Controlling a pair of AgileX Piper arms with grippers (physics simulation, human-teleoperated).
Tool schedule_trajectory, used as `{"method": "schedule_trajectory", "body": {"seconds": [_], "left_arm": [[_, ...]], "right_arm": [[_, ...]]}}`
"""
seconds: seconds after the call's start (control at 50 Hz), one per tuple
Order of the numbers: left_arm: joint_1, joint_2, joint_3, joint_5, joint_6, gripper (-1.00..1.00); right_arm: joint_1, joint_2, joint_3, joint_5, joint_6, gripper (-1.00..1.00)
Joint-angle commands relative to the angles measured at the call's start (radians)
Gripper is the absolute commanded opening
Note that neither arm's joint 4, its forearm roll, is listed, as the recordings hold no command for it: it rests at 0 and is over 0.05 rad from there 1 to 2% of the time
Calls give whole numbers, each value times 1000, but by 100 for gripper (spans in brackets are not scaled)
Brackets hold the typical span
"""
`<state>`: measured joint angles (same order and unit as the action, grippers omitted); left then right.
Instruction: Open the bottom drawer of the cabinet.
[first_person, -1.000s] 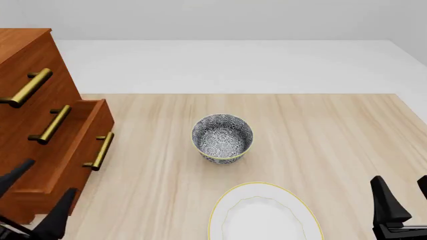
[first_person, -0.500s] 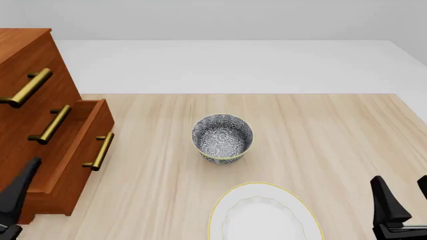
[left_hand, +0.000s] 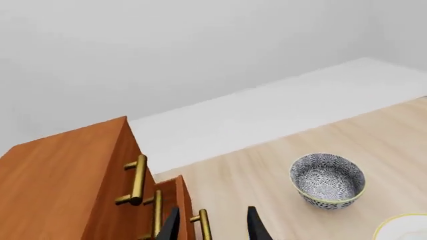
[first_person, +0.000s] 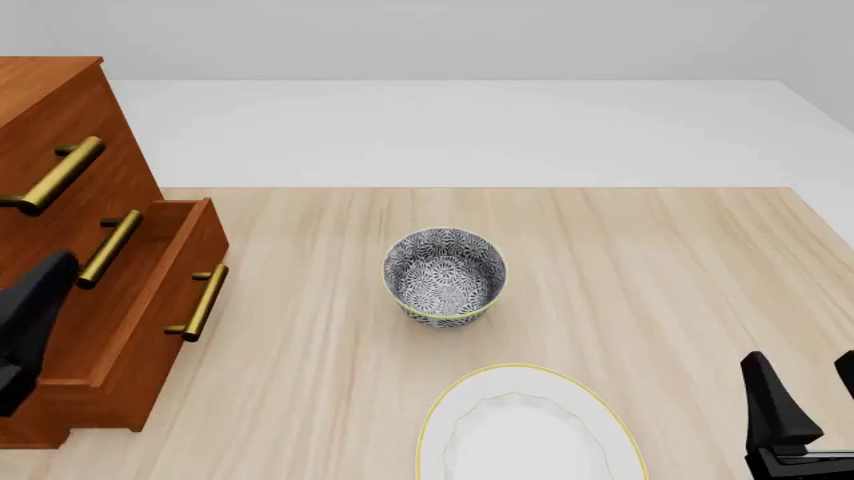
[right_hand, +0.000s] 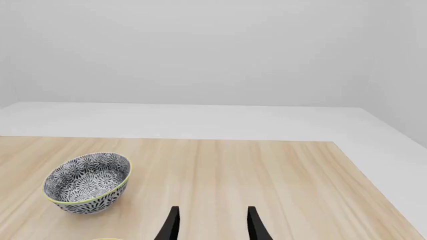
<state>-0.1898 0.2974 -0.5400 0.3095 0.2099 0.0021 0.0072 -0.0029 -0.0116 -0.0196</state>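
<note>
The cabinet (first_person: 54, 110) stands at the table's left edge; it also shows in the left wrist view (left_hand: 60, 185). Its bottom drawer (first_person: 158, 300) is pulled out past the two upper drawers, and its brass handle (first_person: 200, 300) faces right. The drawer shows in the left wrist view (left_hand: 181, 197) too. My left gripper (first_person: 34, 310) is open and empty in front of the cabinet's lower drawers, left of the handle and apart from it. Its fingers (left_hand: 172, 226) are spread either side of the drawer's handle (left_hand: 203, 225) in the left wrist view. My right gripper (first_person: 801, 420) is open and empty at the near right.
A patterned bowl (first_person: 445, 275) stands mid-table, and it shows in the right wrist view (right_hand: 87, 182). A white plate with a yellow rim (first_person: 534, 430) lies at the near edge. The table's far edge (first_person: 481, 188) meets a white floor.
My left gripper has risen from the near left corner and now hangs in front of the cabinet's lower drawers. The drawer, bowl, plate and right arm have not moved.
</note>
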Motion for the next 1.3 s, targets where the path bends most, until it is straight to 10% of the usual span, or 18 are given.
{"method": "schedule_trajectory", "body": {"seconds": [0.02, 0.38, 1.3], "left_arm": [[-3, 84, -30, 25, -143, 100], [72, 125, 42, 8, -266, 100], [157, 270, 69, 48, -282, 100]], "right_arm": [[0, 0, 0, 0, 0, 100], [0, 0, 0, 0, 0, 100], [0, 0, 0, 0, 0, 100]]}}
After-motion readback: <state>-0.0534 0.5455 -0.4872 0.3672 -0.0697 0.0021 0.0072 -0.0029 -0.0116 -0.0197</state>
